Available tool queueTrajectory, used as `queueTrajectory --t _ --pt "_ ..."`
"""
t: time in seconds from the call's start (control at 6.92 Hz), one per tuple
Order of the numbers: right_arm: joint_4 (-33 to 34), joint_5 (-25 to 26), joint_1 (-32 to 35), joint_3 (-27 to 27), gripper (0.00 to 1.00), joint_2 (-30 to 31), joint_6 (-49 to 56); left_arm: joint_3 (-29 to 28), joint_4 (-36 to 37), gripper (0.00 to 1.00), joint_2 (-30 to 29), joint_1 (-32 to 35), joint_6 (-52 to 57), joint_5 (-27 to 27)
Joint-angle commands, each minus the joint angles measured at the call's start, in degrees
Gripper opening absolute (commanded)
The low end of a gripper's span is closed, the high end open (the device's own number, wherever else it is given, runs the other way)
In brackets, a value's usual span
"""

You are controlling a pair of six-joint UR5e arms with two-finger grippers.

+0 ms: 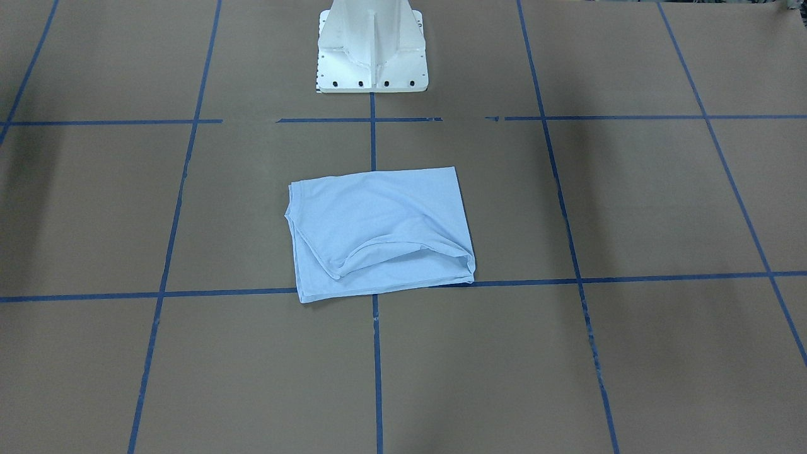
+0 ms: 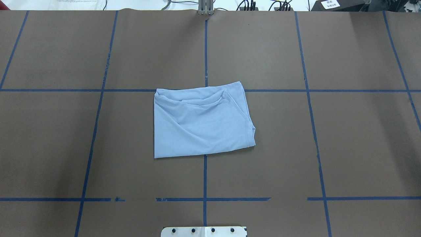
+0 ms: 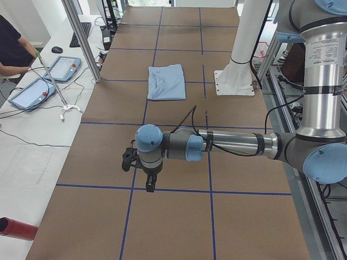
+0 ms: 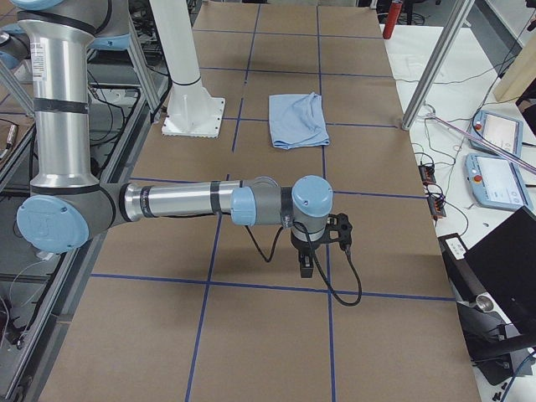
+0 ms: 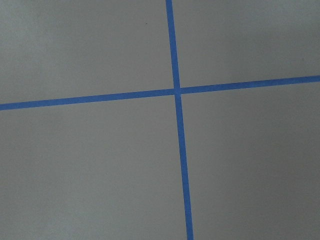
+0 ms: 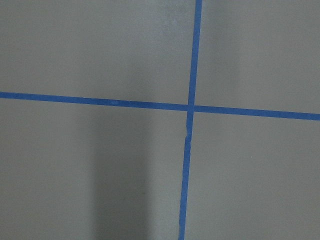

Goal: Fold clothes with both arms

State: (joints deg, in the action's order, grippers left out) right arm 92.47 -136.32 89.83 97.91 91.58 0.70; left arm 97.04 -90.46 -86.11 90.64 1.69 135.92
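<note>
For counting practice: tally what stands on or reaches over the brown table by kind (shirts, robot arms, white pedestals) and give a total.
T-shirt: 1
Robot arms: 2, left arm and right arm
White pedestal: 1
Total: 4

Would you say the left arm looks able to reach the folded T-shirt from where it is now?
Probably yes: the left gripper hangs above the table, well apart from the pale blue T-shirt, and only taped brown surface shows between them.
</note>
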Motion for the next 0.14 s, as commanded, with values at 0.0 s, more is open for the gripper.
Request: queueTrajectory --t 0.0 --pt "-0.01 -0.09 0.00 0.00 1.00 0.00 0.00 -0.01 -0.07 1.00 -0.02 -0.03 -0.28 0.05"
